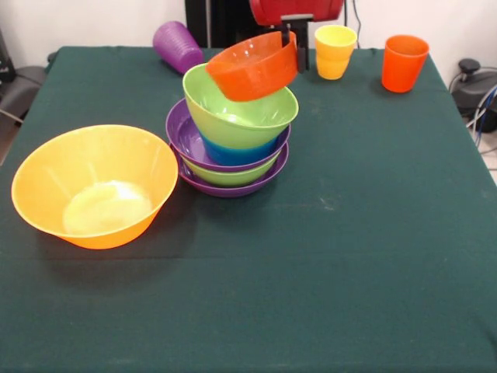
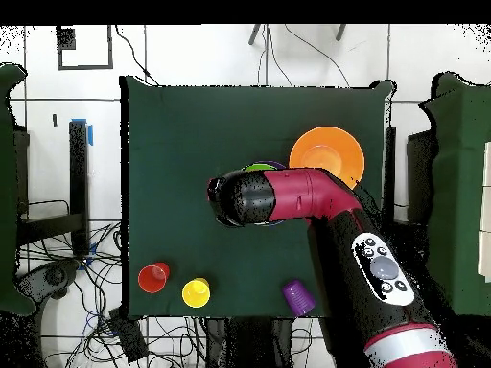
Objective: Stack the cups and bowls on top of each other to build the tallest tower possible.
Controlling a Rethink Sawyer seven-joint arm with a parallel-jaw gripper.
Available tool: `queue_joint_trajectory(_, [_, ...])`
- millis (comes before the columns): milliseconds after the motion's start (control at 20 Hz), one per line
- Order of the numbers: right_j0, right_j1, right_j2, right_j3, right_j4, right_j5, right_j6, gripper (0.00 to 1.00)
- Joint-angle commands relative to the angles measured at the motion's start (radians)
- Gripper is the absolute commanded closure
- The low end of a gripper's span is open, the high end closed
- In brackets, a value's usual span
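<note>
Bowls sit nested in a tower (image 1: 231,151) near the middle of a dark green tabletop (image 1: 349,256). From the bottom up, the front view shows a wide purple bowl (image 1: 233,183), a green bowl (image 1: 231,174), a second purple bowl (image 1: 185,136), a small blue bowl (image 1: 237,151) and a larger green bowl (image 1: 237,115) on top. A small red-orange bowl (image 1: 252,66) hangs tilted just above that top green bowl, its opening facing up and to the left. The jaws of the gripper (image 1: 290,40) are closed on this bowl's upper rim, coming down from a red arm (image 1: 295,9).

To the left of the tower, just beside it, a very large yellow-orange bowl (image 1: 93,185) rests upright. Along the far edge of the tabletop, a ribbed purple cup (image 1: 177,47) lies on its side, yellow-orange cups (image 1: 335,51) stand nested together, and an orange-red cup (image 1: 404,62) stands upright, well apart from the tower.

From overhead, the arm covers most of the tower, with the large bowl beside it.
</note>
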Motion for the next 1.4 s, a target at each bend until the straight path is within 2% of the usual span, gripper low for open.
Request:
queue_joint_trajectory(50, [0.052,0.052,-0.046,-0.018,-0.033,-0.029,0.073,1.0])
queue_joint_trajectory(850, [0.064,0.028,-0.085,0.019,-0.042,-0.043,0.076,1.0])
queue_joint_trajectory(1400, [0.075,0.04,-0.104,0.024,-0.041,-0.076,0.084,1.0])
